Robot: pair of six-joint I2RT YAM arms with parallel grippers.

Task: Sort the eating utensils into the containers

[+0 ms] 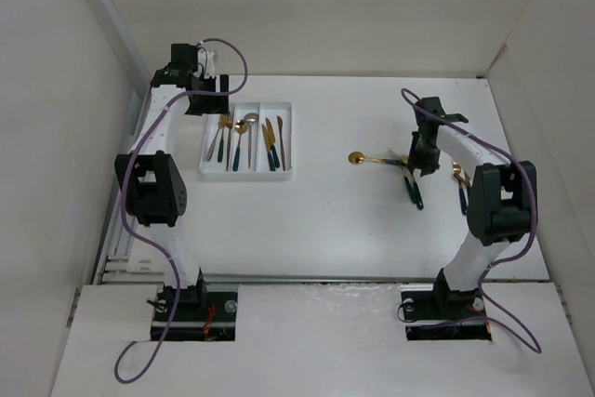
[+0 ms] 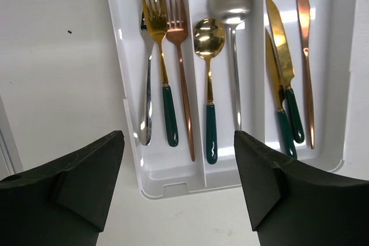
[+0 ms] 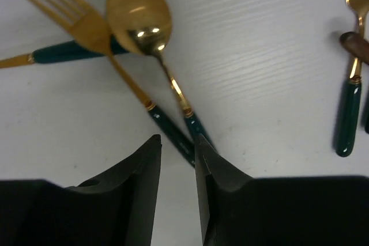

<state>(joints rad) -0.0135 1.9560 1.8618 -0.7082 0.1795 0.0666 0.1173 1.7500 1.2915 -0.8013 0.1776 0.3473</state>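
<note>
The white three-compartment tray (image 1: pixel 246 170) (image 2: pixel 173 180) holds forks (image 2: pixel 161 56) on the left, spoons (image 2: pixel 209 73) in the middle and knives (image 2: pixel 285 67) on the right. My left gripper (image 1: pixel 206 99) (image 2: pixel 179 142) hovers open and empty over the tray's far left end. My right gripper (image 1: pixel 423 163) (image 3: pixel 177 145) is low over a gold fork (image 3: pixel 98 38) and a gold spoon (image 3: pixel 141 12), both green-handled and crossed on the table. Its jaws stand a narrow gap apart, with the fork's handle end (image 3: pixel 176 136) at the tips and the spoon's handle passing behind the right finger (image 3: pixel 216 168).
A third green-handled utensil (image 3: pixel 69 51) lies under the fork. More green-handled utensils (image 3: pixel 349 113) (image 1: pixel 458 178) lie to the right of the gripper. A gold spoon bowl (image 1: pixel 357 158) shows left of the right gripper. White walls enclose the table on three sides.
</note>
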